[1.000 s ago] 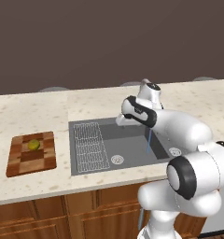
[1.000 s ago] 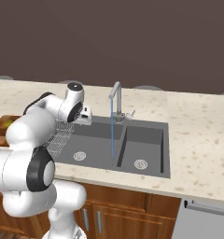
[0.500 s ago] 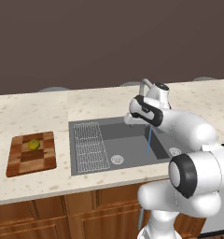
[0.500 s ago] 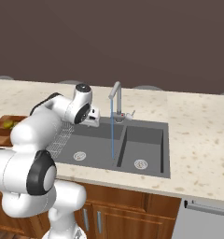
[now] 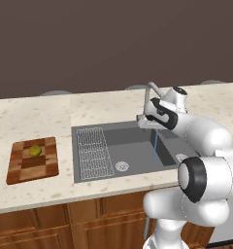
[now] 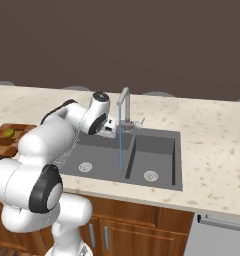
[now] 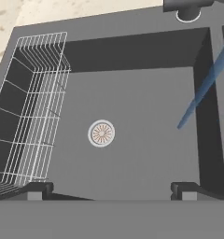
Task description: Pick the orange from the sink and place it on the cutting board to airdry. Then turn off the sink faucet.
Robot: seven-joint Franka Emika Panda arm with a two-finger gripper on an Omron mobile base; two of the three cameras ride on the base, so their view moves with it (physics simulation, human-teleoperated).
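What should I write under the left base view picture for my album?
Orange drying on the cutting board; open end effector near the running sink faucet.

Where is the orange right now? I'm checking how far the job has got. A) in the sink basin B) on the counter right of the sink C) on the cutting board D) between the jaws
C: the orange sits on the cutting board, left of the sink.

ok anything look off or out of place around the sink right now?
Only the water: a thin blue stream runs from the sink faucet into the sink. The orange sits on the cutting board. The open gripper hovers over the basin, empty. Nothing spilled or askew.
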